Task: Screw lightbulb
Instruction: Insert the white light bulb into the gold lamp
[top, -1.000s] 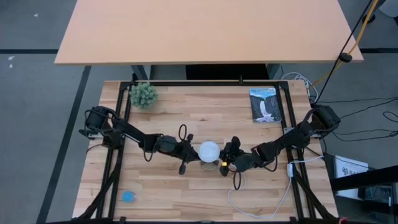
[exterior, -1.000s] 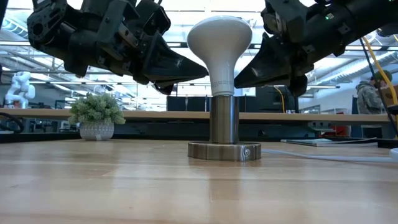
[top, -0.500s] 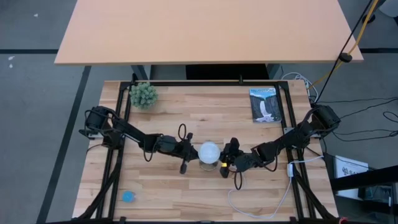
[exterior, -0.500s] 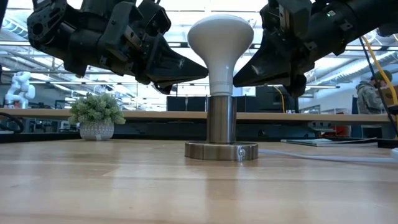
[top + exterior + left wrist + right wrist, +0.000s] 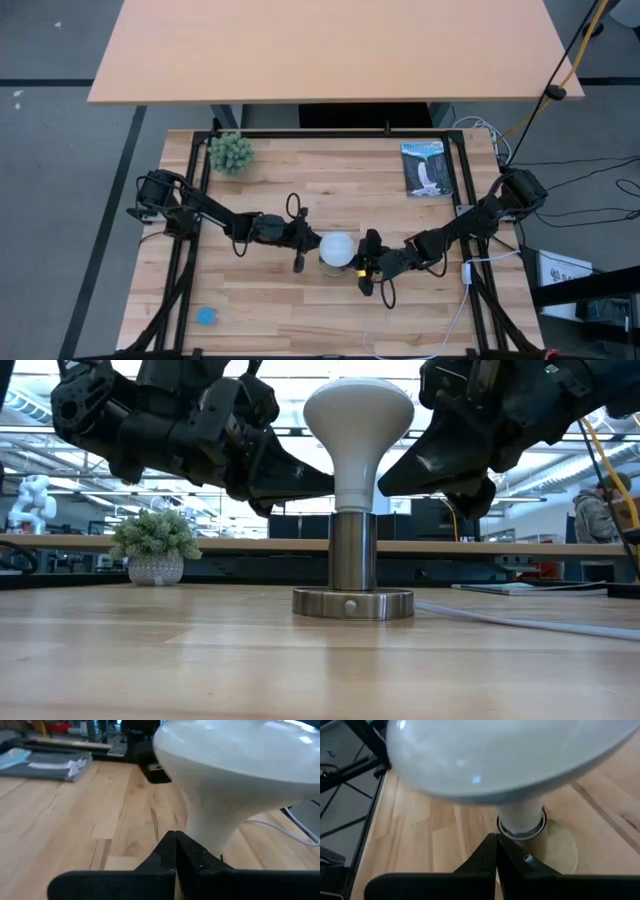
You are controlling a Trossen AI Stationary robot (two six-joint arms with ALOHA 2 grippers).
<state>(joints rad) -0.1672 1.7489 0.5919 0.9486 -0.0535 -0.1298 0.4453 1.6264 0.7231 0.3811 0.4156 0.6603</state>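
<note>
Both grippers' fingers are pressed together, gripping nothing. The left gripper (image 5: 325, 478) and right gripper (image 5: 385, 482) point at the neck of the bulb (image 5: 357, 422) from opposite sides; it stands upright in the socket (image 5: 352, 603), mid-table.

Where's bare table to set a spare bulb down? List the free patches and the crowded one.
Free: the strip between the potted plant and the booklet, and the near edge between the blue object and the white cord. Crowded: the centre, where the left pincer and right pincer flank the lightbulb.
</note>
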